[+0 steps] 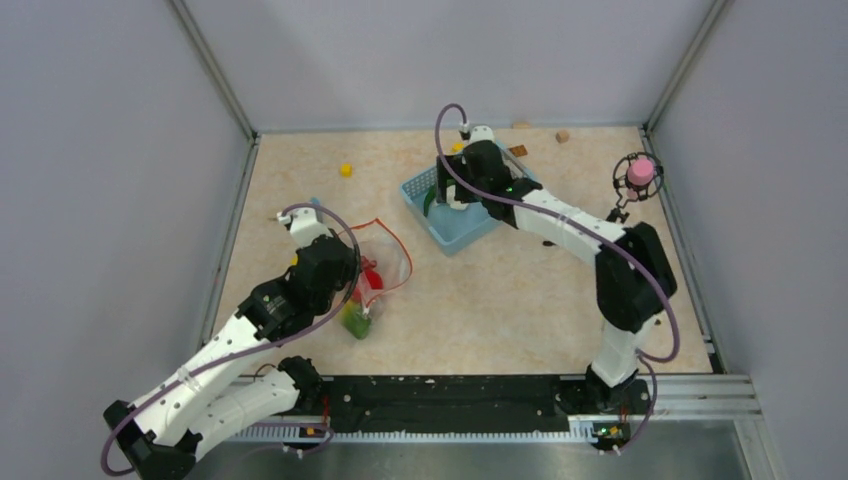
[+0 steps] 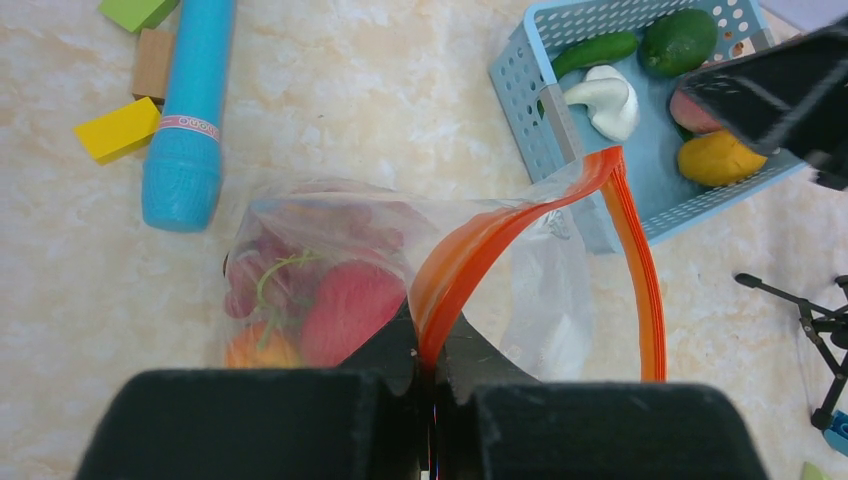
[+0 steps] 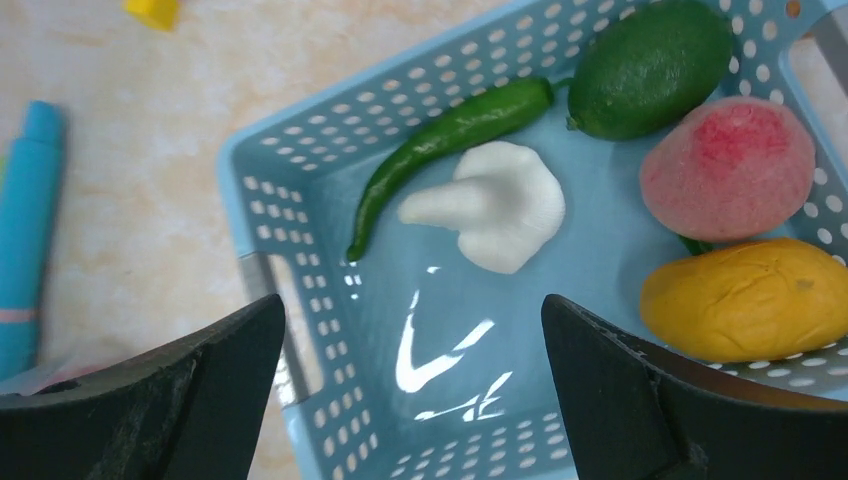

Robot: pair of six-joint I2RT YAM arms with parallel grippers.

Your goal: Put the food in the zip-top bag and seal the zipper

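My left gripper (image 2: 432,352) is clenched on the orange-red zipper (image 2: 640,270) at lower centre of the left wrist view, and the bag (image 2: 545,290) mouth gapes open. Inside the bag, lower left: tomato (image 2: 345,310), grapes (image 2: 250,285), orange (image 2: 258,350). My right gripper (image 3: 410,330) hangs released over the basket (image 3: 300,170). In the basket, at the right of the right wrist view: round green fruit, peach (image 3: 725,170), mango (image 3: 750,300).

A: Where does the zip-top bag (image 2: 330,215) lie?
B: Lower centre of the left wrist view, clear and crinkled, mouth open. Its orange-red zipper (image 2: 470,250) arches up. Inside show a red tomato (image 2: 350,310), purple grapes (image 2: 250,280) and an orange (image 2: 260,350).
A: And what lies outside it?
B: Across the upper and right parts of the right wrist view: long green chili (image 3: 440,135), round green fruit (image 3: 650,65), pink peach (image 3: 725,170), yellow mango (image 3: 745,300).
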